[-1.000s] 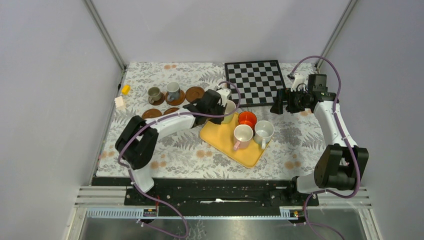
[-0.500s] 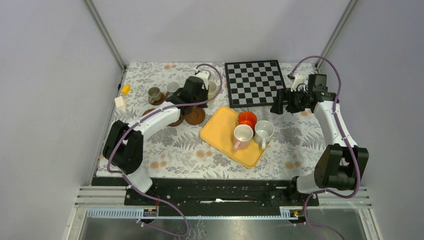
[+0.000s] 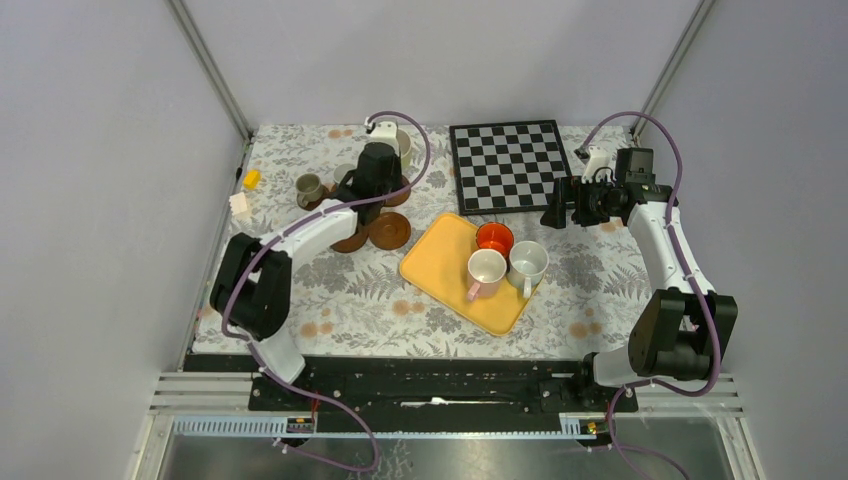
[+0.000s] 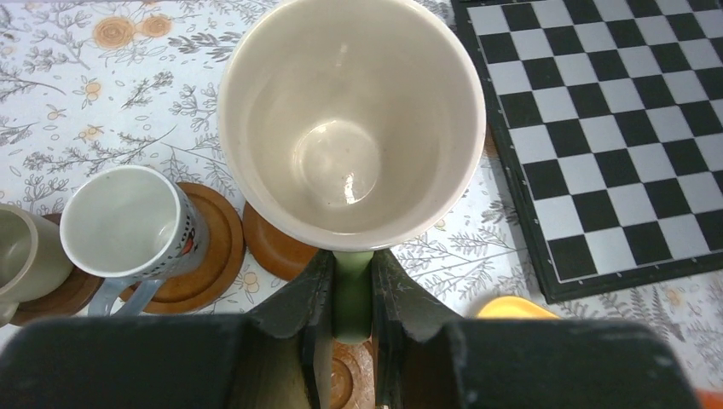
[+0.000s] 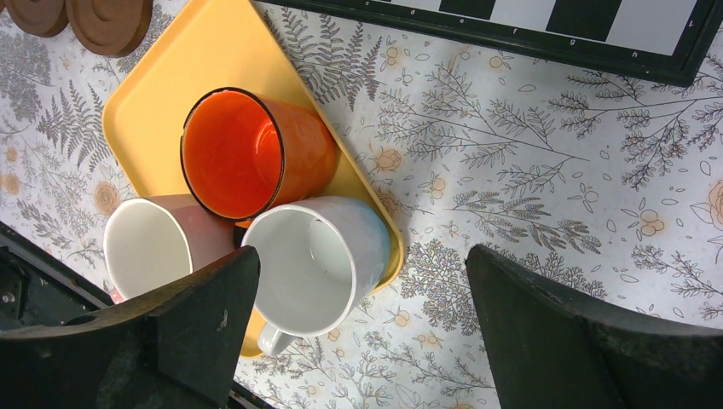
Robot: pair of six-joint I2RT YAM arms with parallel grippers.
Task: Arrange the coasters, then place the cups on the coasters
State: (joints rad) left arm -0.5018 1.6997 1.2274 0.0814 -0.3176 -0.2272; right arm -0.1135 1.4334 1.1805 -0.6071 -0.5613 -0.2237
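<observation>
- The left gripper (image 4: 352, 294) has its jaws clamped on the handle of the pale green cup (image 4: 351, 119), at upper centre of the left wrist view.
- This cup partly covers a bare coaster (image 4: 273, 249).
- The blue-grey cup (image 4: 126, 220) stands on a second coaster (image 4: 217, 256), lower left.
- The right gripper (image 5: 362, 277) has its jaws wide apart and holds nothing.
- The orange-red cup (image 5: 247, 153), white cup (image 5: 315, 264) and pinkish cup (image 5: 149, 247) sit clustered on the yellow tray (image 5: 153, 94).

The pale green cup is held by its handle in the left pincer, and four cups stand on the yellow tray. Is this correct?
No, only three cups stand on the yellow tray: the orange-red cup, the pinkish cup and the white cup, as the top external view shows. The pale green cup is held by its handle in the left pincer.
</observation>
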